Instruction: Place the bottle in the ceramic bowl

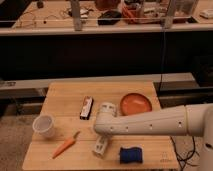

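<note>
The gripper points down from the arm right over the bottle, which lies on the surface apart from the bowl, likely placed for a grasp, though I cannot tell whether it grips.

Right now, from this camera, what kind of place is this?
Probably a lab or workshop: a wooden table, a cluttered workbench behind it, and the robot's gripper low over the table's front.
</note>
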### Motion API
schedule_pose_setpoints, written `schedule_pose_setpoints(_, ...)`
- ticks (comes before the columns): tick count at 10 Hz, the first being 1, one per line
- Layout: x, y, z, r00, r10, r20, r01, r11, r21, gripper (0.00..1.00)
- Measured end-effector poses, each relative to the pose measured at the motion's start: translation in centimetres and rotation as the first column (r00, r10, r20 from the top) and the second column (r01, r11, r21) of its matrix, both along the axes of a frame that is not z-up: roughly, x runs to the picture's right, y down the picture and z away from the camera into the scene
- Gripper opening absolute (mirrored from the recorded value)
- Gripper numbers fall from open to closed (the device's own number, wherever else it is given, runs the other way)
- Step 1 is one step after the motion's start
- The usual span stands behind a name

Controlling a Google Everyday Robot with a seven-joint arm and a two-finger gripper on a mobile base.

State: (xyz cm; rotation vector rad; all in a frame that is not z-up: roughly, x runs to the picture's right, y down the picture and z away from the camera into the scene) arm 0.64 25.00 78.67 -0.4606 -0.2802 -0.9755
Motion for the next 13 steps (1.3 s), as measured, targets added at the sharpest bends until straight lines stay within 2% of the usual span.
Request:
schedule_pose_setpoints(2,0.0,-0.9,-0.6,1.0,0.016,-0.004,-0.016,0.9998,0.007,0.03)
schedule_pose_setpoints(3,0.2,-1.1,-0.7,1.0,0.017,-0.006,-0.017,0.9998,0.008,0.0)
schedule_pose_setpoints(6,0.3,-0.5,-0.2,1.0,0.008,-0.007,-0.008,1.0,0.005,0.0)
schedule_pose_setpoints(9,0.5,-1.6,-1.2,1.0,0.025,-0.009,-0.025,0.9996,0.011,0.0)
schedule_pose_setpoints(13,0.9,-1.3,-1.0,1.0,0.014,-0.012,-0.014,0.9998,0.012,0.0)
